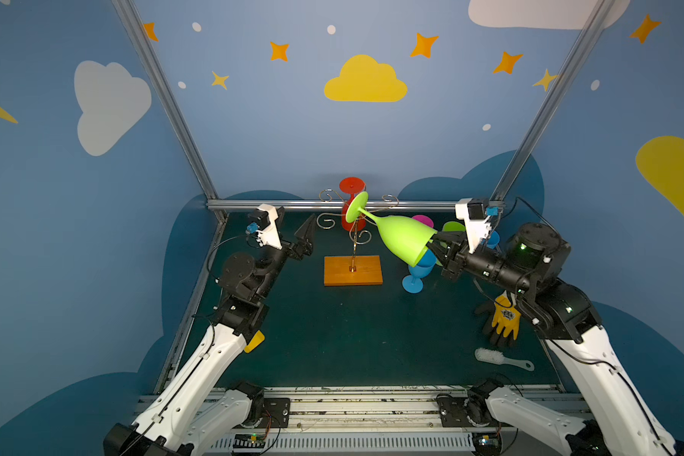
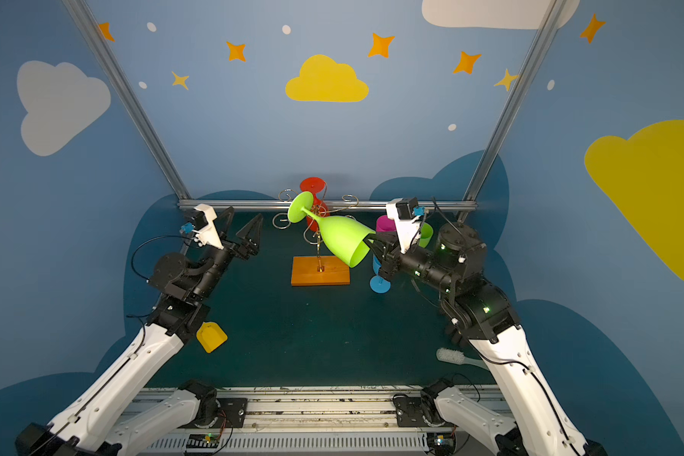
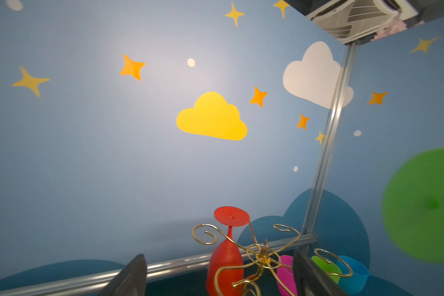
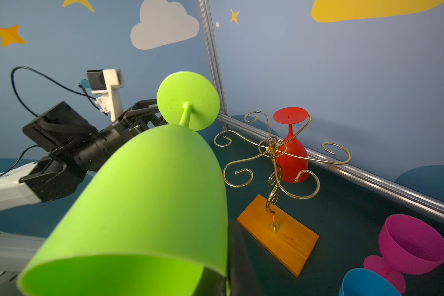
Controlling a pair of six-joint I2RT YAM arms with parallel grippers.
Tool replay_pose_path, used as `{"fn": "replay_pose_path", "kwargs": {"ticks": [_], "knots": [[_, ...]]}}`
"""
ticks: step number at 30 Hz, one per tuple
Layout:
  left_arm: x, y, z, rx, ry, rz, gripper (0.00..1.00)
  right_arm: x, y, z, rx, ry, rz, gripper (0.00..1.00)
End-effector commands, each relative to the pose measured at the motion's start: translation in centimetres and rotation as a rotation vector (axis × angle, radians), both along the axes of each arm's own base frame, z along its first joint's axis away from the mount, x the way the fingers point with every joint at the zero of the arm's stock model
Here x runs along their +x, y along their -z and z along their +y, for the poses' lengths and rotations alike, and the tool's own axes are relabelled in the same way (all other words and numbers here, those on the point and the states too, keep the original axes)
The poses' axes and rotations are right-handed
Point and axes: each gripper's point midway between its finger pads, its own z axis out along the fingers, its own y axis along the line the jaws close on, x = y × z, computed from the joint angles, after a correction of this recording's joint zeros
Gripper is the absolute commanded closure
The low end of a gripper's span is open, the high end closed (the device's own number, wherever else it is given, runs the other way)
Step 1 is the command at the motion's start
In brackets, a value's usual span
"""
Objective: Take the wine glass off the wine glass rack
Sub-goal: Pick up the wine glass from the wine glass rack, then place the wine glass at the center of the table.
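In both top views the wine glass rack (image 1: pixel 353 271) is standing mid-table near the back rail, with a red wine glass (image 1: pixel 350 185) hanging upside down on its far side. A blue glass (image 1: pixel 414 277) is standing just right of the base, partly hidden by the bowl of the green wine glass (image 1: pixel 405 237). A glove (image 1: pixel 504 320) and a brush (image 1: pixel 502 358) are lying farther right.

The right gripper (image 1: pixel 433 244) is pinching the green bowl's rim, one finger inside and one outside. It is holding the glass nearly level in the air, with the foot overlapping the scrolls. The right forearm is reaching in almost level. The left gripper (image 2: pixel 245 215) is hovering left of the rack, spread wide and empty, on a raised, bent arm.

In the left wrist view its two dark fingers (image 3: pixel 128 276) are standing far apart, touching nothing, and the green foot is showing as a blur.

In the right wrist view the green bowl is filling the foreground, clamped at the rim. Its foot is standing clear of the scroll arms, and a magenta glass (image 4: pixel 413 246) is standing to the right of the base.
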Motion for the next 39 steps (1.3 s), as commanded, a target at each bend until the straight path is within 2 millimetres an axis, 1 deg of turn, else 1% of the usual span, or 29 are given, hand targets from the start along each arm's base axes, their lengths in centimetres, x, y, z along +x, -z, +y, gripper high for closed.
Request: {"fn": "replay_pose_path", "kwargs": {"ticks": [1,5,7,12,16,20,25,39], "knots": [[0.3,0.6,2.9,-0.090,-0.082,0.038,0.12,-1.1,2.7,0.1,-0.121,-0.032,0.040,1.00],[0.4,1.6,5.6,-0.151,-0.149,0.072,0.11,-2.4,6.0,0.7,-0.226,-0.085,0.112,1.00],[0.3,2.0,6.3,-0.170,-0.160,0.083,0.11,-2.9,8.0,0.5,-0.282,-0.094,0.162,1.00],[0.3,2.9,7.7,-0.208,-0.181,0.106,0.11,-3.3,13.3,-1.4,-0.445,-0.031,0.334,1.00],[0.3,3.0,8.3,-0.213,-0.192,0.106,0.11,-2.9,16.6,-3.5,-0.562,0.071,0.449,1.00],[0.2,2.9,9.0,-0.215,-0.209,0.103,0.11,-2.2,18.5,-5.1,-0.658,0.168,0.527,1.00],[0.0,3.1,9.2,-0.218,-0.203,0.106,0.11,-0.3,20.4,-6.5,-0.779,0.292,0.595,1.00],[-0.7,3.0,9.9,-0.223,-0.217,0.097,0.11,3.1,25.6,-5.8,-1.001,0.363,0.771,1.00]]}}
